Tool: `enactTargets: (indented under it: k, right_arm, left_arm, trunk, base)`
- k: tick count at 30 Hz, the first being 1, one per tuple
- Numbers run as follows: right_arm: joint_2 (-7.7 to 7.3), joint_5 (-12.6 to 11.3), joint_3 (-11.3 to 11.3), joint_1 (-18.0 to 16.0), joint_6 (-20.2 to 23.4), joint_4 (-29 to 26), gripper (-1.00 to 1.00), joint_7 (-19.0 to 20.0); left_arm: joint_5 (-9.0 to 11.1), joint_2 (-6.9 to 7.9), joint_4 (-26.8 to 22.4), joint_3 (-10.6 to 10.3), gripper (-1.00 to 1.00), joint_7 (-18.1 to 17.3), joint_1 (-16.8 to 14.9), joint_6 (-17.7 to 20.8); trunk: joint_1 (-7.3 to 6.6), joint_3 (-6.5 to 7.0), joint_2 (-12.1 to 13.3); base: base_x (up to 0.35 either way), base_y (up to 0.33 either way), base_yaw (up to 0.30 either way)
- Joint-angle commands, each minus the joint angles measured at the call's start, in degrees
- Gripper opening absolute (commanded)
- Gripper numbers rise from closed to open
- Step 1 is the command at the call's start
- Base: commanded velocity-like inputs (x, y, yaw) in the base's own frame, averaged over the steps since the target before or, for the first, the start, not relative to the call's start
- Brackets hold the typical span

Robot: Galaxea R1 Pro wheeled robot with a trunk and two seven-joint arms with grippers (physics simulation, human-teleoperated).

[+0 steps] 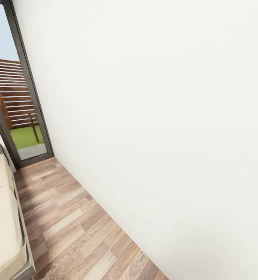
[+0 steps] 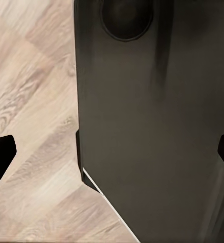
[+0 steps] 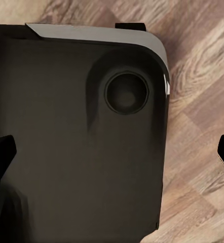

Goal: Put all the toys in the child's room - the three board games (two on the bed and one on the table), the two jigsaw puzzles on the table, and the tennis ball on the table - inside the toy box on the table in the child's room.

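Note:
The toys, the toy box and the table are out of view. The bed, with its cream mattress and dark grey base, shows its corner at the left edge of the head view; that stretch of mattress carries nothing. My left gripper hangs open over my own dark base and the wood floor, its black fingertips wide apart. My right gripper is open as well, above the same dark base, with nothing between its fingers.
A plain white wall stands close ahead and to the right. A narrow strip of wood plank floor runs between it and the bed towards a dark-framed glass door with a fence and grass beyond it.

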Motion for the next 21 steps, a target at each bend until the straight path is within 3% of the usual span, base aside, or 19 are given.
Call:
enactTargets:
  k: [1,17,21]
  right_arm:
    - [0.0,0.0,-0.01,-0.01,0.08,-0.05,1.0,-0.01]
    - [-0.01,0.03,-0.18,-0.76,0.13,-0.64,1.0,-0.04]
    - [0.07,0.03,-0.26,-1.35,0.17,-1.43,1.0,-0.08]
  left_arm:
    - [0.06,0.0,0.0,0.04,1.0,-0.02,-0.02,-0.02]
    - [0.09,-0.03,-1.38,0.03,1.0,0.0,-0.52,0.07]
    - [0.1,-0.09,-1.81,0.11,1.0,-0.13,-2.04,0.25]
  trunk:
    - [0.0,-0.04,-0.02]
    - [0.0,-0.04,-0.02]
    - [0.0,-0.04,-0.02]
  base:
    - [0.0,0.0,0.279]
    - [0.0,0.0,0.279]
    - [0.0,0.0,0.279]
